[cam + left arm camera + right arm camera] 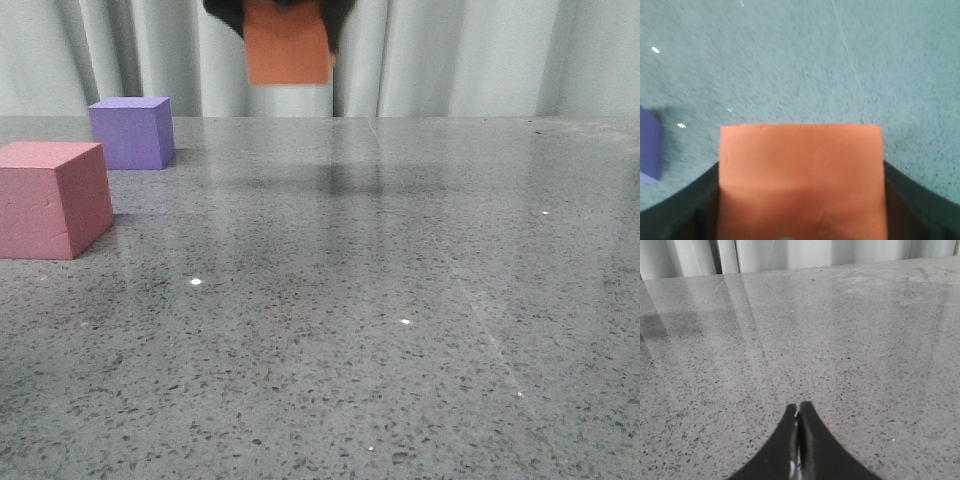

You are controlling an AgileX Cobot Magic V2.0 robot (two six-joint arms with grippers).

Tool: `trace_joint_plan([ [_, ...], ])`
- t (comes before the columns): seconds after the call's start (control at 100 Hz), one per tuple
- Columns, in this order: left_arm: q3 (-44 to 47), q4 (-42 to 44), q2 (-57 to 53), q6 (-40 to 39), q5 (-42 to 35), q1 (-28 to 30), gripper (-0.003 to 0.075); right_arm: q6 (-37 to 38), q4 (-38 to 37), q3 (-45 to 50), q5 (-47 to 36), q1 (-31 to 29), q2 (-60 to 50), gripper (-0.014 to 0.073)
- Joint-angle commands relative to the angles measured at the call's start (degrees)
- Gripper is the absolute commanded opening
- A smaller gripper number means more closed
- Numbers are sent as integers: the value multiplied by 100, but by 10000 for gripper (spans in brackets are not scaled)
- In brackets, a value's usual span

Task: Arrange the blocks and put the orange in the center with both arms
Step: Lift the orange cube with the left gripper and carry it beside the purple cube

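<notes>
Speckled grey stone table (400, 330), pale curtain behind. Item: orange cube (289, 45), foam, held aloft over the far middle of the table, clamped between the left gripper (801, 220) fingers on two opposite side faces. Judged light, soft, slightly compressible, grippy; flat opposing faces suit a moderate squeeze. Cubic, so no long axis; faces sit roughly square to the table edge. Pink cube (52, 198) and purple cube (132, 131) rest well left. Right gripper (798, 422): fingertips pressed together, empty.
</notes>
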Motion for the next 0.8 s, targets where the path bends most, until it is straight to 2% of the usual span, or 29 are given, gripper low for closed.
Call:
trace_joint_plan([
  [0.0, 12, 403, -620, -6, -116, 55, 230, -49, 0, -72, -490, -38, -116, -67],
  [0.25, 1202, 708, -1550, -6, -232, 587, 230, -49, 0, -72, -490, -38, -116, -67],
  [0.45, 2225, 320, -2074, -41, -1130, 1369, 230, -49, 0, -72, -490, -38, -116, -67],
  [0.58, 2619, 207, -2078, -41, -1453, 1691, 230, -49, 0, -72, -490, -38, -116, -67],
  [0.79, 2863, 274, -2067, -41, -1696, 1807, 230, -49, 0, -72, -490, -38, -116, -67],
])
